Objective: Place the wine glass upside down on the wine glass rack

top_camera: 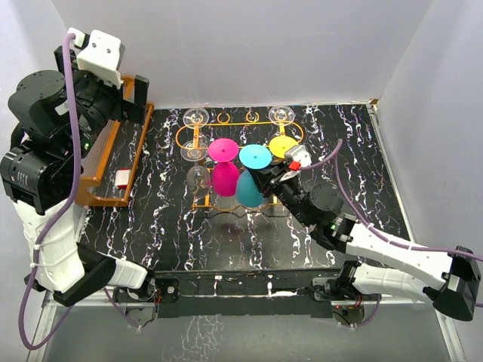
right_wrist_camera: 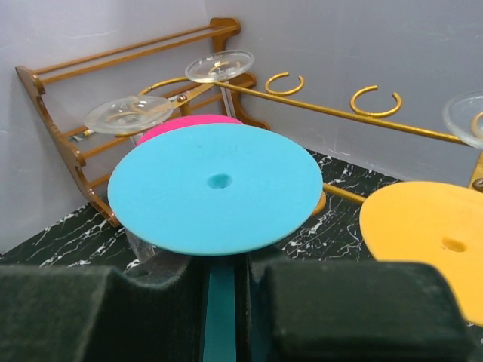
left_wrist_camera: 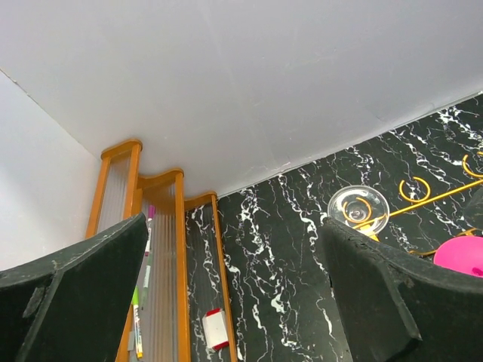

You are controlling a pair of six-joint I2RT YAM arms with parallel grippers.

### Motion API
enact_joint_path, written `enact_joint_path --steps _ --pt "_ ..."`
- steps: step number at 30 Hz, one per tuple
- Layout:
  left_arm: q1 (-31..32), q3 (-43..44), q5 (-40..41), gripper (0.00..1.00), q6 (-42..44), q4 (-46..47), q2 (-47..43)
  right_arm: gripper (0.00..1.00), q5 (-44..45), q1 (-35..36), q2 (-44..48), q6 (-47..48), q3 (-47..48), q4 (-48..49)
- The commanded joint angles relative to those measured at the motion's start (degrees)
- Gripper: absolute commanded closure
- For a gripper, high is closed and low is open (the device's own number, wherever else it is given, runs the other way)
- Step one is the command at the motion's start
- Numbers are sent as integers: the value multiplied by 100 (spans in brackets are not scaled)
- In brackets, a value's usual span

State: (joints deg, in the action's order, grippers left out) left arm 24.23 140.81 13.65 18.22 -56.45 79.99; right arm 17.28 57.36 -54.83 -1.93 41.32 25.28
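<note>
Nearest us in the top view, the left arm (top_camera: 53, 151) fills the left side of the frame, bulky and raised. We see the left jaws released and wide apart, with wall, table and part of the shelf showing between the dark pads (left_wrist_camera: 72, 302) in the left wrist view. Beyond it the black, white-veined table (top_camera: 355, 166) spans the frame. The right arm (top_camera: 392, 253) reaches from the lower right toward the centre. Along the table's left edge lies the stepped wooden shelf (top_camera: 113, 162). At upper centre stands the wine glass rack (top_camera: 249, 123), thin orange wire with ring loops.

The right jaws are clenched on the stem of the teal wine glass (top_camera: 250, 185). It is upside down, foot upward, at the centre of the frame at the rack's lower edge. It is just beside a pink glass (top_camera: 223, 177) on its left, and a yellow glass (top_camera: 283, 145) is at its upper right. We cannot tell whether its rim rests on the wire. Clear glasses (top_camera: 196, 117) sit upturned along the rack's top and left. A small red-and-white block (top_camera: 121, 179) lies on the shelf.
</note>
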Motion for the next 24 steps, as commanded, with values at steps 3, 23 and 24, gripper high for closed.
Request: enact_joint_path --steps 3,23,24 --pt "-32 69 -114 3 -114 -5 17 92 267 29 -107 22 -121 476" --pt "-32 51 -76 3 -125 37 44 92 892 29 -587 253 63 715" --pt "-33 25 -49 3 -124 49 39 92 898 29 -609 256 76 734"
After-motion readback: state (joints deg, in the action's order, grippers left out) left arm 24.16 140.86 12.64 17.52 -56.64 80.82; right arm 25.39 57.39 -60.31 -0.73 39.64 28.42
